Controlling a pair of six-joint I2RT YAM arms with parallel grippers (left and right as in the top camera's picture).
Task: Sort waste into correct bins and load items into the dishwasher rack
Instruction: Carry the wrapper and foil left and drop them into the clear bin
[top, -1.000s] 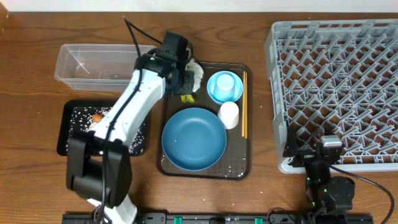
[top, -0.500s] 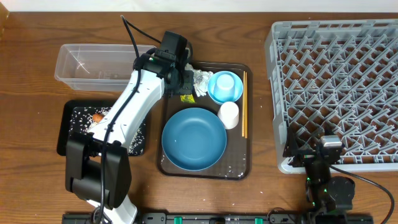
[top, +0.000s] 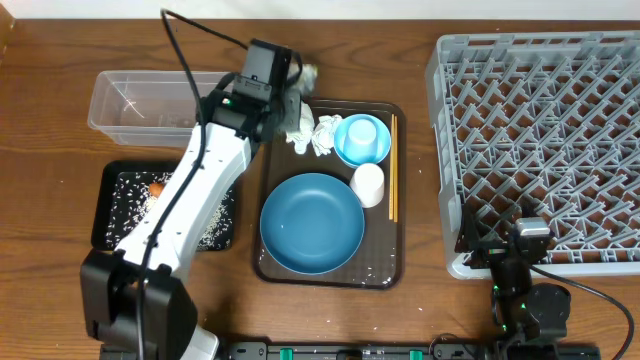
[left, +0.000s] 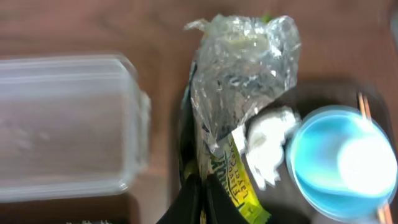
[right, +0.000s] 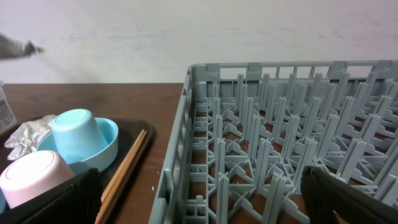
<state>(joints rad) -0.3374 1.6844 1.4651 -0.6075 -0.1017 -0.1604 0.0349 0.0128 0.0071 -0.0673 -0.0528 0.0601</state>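
Yellow-green packet (left: 239, 118) pinched in left pincer (left: 202, 190).

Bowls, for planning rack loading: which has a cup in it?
The small light-blue bowl, with an inverted cup inside; the large dark-blue bowl holds none.

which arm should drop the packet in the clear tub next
Left: its fingers grip the yellow-green plastic packet beside the clear rectangular plastic tub; the right arm sits by the grey plastic rack.
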